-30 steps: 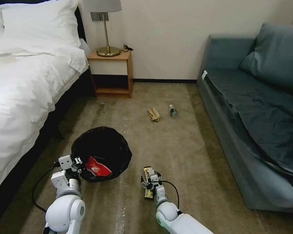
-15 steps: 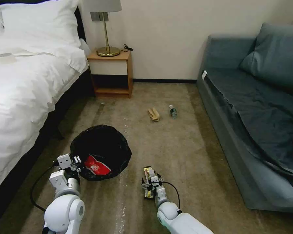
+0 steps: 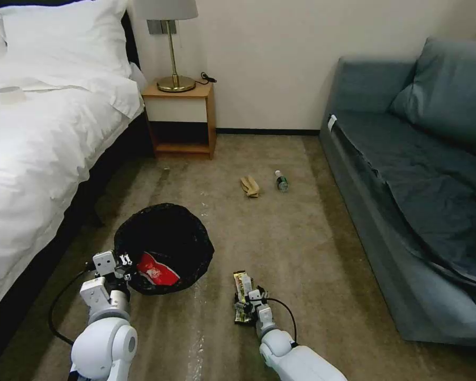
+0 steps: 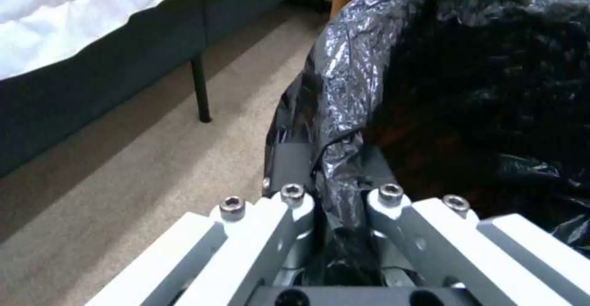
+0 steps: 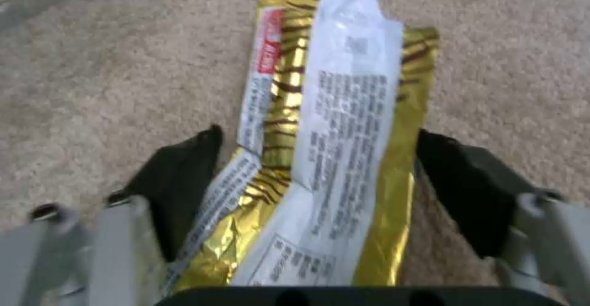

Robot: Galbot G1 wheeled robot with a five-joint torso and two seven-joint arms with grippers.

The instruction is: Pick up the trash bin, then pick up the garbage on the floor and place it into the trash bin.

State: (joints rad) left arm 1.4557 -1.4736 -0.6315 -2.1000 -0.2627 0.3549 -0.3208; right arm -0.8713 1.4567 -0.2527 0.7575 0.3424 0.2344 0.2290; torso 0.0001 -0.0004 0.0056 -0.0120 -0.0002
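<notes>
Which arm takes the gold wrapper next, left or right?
Right. The right gripper is down at the carpet with its open fingers either side of the gold wrapper. The left gripper is shut on the rim of the trash bin, so it's occupied.

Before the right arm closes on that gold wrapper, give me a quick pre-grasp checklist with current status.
1. Left gripper clamped on the bin's bagged rim: ok.
2. Red packet inside the bin: ok.
3. Right gripper jaws open, one each side of the wrapper: ok.
4. Wrapper flat on the carpet: ok.
5. Jaws low enough to pinch it: cannot tell.
6. Paper and bottle on the floor: not ok.
</notes>
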